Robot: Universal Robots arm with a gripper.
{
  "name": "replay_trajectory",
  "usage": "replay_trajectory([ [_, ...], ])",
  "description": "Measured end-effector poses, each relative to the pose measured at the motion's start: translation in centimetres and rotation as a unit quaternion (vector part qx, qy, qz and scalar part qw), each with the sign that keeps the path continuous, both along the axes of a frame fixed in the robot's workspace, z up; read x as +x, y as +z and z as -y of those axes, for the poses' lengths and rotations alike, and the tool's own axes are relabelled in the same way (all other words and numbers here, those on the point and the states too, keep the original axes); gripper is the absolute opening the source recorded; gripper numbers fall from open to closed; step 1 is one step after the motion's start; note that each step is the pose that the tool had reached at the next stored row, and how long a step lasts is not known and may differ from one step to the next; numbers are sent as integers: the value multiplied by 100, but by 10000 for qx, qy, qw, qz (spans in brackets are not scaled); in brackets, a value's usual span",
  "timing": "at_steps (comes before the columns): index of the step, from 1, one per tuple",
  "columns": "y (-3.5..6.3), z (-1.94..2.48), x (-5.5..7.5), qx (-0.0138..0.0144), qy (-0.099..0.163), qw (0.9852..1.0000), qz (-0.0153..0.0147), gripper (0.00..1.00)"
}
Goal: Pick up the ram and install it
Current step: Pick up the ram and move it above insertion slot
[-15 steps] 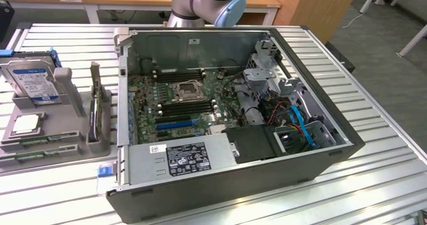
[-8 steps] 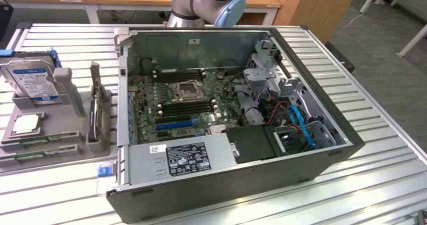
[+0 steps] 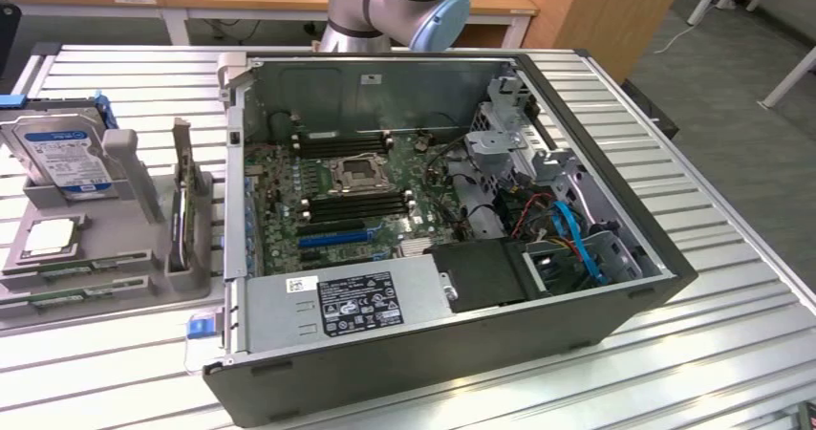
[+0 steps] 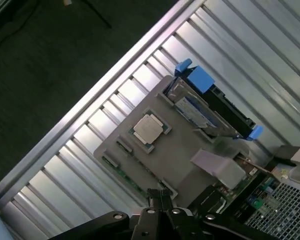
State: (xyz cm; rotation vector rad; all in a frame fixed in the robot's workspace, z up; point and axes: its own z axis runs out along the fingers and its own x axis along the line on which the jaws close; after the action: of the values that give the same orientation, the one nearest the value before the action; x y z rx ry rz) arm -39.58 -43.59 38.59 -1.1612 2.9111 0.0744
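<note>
Ram (image 3: 83, 297) likely light, stiff, fragile (avoid chips, contacts): pinch long edges mid-length; gripper (image 4: 160, 196) pressed together, empty.

The arm (image 3: 396, 5) is cut off by the exterior view's upper edge, and the tray (image 3: 128, 301) by its left edge. The ram (image 3: 195, 215) stands edge-on, its chips too small to tell. The label (image 3: 357, 301) print is unreadable. In the wrist view, the picture's edge crops the claw (image 4: 159, 199) and the case (image 4: 285, 200).
</note>
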Motion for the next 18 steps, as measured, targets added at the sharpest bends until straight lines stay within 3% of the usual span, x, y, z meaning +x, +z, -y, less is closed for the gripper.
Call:
replay_trajectory([
  [5, -2, 0, 0, 0, 455, 9990, 0, 10],
  [9, -3, 0, 0, 0, 822, 9966, 0, 10],
  [14, -6, 0, 0, 0, 1269, 9919, 0, 10],
  [18, -7, 0, 0, 0, 1633, 9866, 0, 10],
])
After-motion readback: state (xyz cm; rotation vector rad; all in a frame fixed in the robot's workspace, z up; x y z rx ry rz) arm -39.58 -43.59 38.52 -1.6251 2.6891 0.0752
